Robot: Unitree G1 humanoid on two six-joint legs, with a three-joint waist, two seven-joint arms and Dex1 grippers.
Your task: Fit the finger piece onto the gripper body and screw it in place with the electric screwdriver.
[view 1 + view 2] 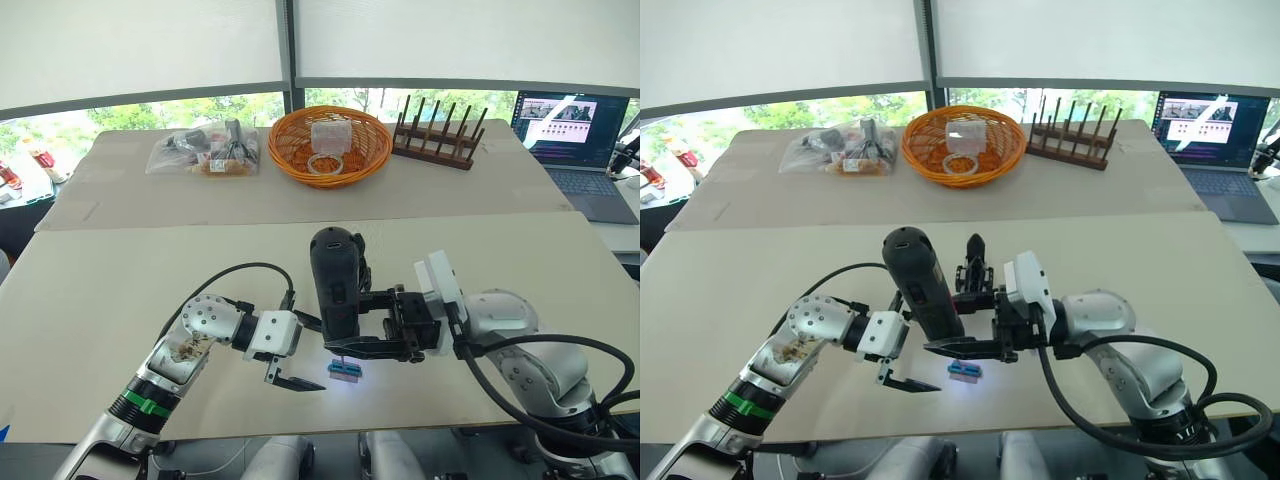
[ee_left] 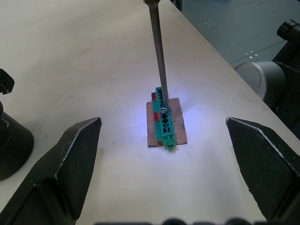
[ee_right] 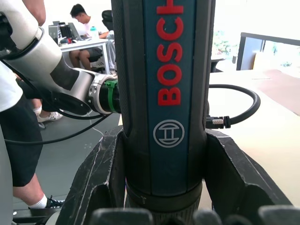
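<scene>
My right gripper [image 1: 338,320] is shut on the electric screwdriver [image 1: 335,280], a thick black cylinder with red lettering [image 3: 169,51], and holds it upright. The thin metal bit [image 2: 159,61] points down onto a small green-and-brown block [image 2: 164,119], which lies lit on the table. My left gripper [image 1: 318,352] is open just left of the block, its fingers pointing toward it and not touching. The gripper body [image 1: 973,268] stands right behind the screwdriver, its pointed black finger up and its round base [image 2: 11,140] partly seen. The finger piece is that pointed black finger.
At the back of the table [image 1: 120,290] stand an orange basket [image 1: 378,140], a wooden peg rack [image 1: 438,135], a clear bag of items [image 1: 205,150] and a laptop [image 1: 575,135]. The table's front edge runs just below the grippers. People [image 3: 79,18] sit in the background.
</scene>
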